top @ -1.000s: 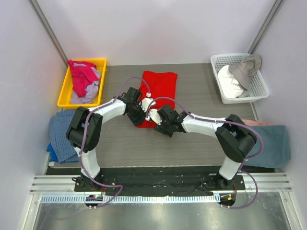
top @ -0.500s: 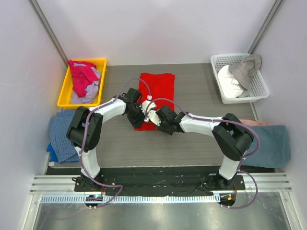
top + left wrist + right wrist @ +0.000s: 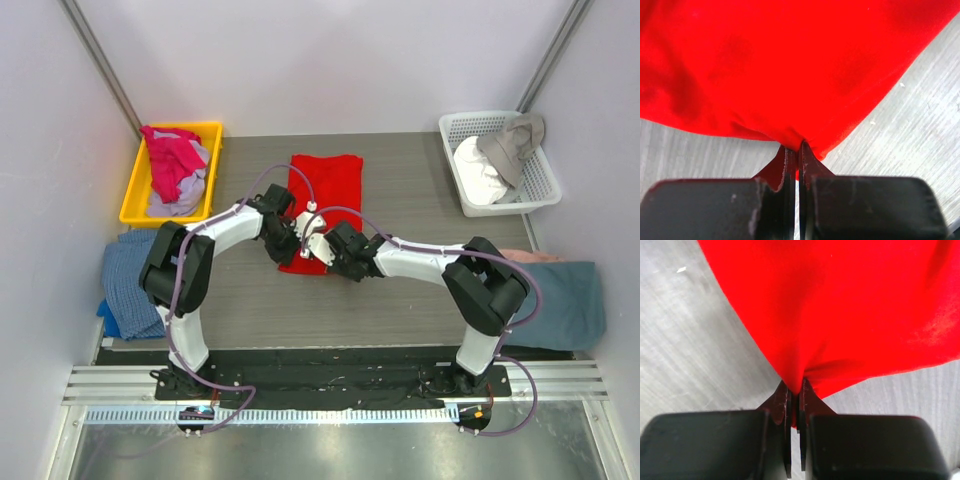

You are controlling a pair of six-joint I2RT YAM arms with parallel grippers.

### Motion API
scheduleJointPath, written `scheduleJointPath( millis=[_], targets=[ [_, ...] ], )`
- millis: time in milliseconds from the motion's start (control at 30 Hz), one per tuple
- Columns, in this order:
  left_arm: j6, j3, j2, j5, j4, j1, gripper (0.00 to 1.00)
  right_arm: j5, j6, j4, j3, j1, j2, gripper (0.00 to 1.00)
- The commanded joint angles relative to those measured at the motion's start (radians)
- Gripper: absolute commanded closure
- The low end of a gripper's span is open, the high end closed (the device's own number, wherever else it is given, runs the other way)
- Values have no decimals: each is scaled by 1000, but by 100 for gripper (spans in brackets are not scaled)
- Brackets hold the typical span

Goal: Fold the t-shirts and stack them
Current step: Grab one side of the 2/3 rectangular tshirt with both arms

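Note:
A bright red t-shirt (image 3: pixel 327 185) lies as a long folded strip in the middle of the dark table (image 3: pixel 420 290). Both grippers are at its near end. My left gripper (image 3: pixel 286 246) is shut on the near left corner; in the left wrist view the red cloth (image 3: pixel 790 65) is pinched between the closed fingers of that gripper (image 3: pixel 798 148). My right gripper (image 3: pixel 322 254) is shut on the near right corner, and the right wrist view shows the cloth (image 3: pixel 850 305) bunched into the closed jaws of that gripper (image 3: pixel 795 388). The arms hide the hem itself from above.
A yellow bin (image 3: pixel 211 135) at the back left holds magenta-pink and lavender t-shirts (image 3: pixel 172 165). A white basket (image 3: pixel 545 185) with pale cloths stands at the back right. A blue cloth (image 3: pixel 125 280) lies at the left edge, a teal one (image 3: pixel 572 300) at the right.
Both grippers have gone from open to shut on the red t-shirt's near end. The right gripper stayed nearly in place.

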Motion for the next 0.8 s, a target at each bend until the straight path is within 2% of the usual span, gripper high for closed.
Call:
scheduleJointPath(
  millis=[0,233,367,567,767],
  targets=[
    [45,-91,-23,-23,-140,-20,100,-52,40,-79,-7,24,-65,99],
    [78,-197,-121,-70,-188,-35,100,-106,48,-180,-55,122,-169,99],
    [91,-286,-216,-86,-188,-52,100,-110,47,-218,-92,224,-250,99],
    [91,-380,-346,-53,-171,-71,100,-103,73,-242,-106,307,-327,99],
    [52,-323,-488,-63,-147,-71,100,26,42,-234,-73,314,-378,99]
  ],
)
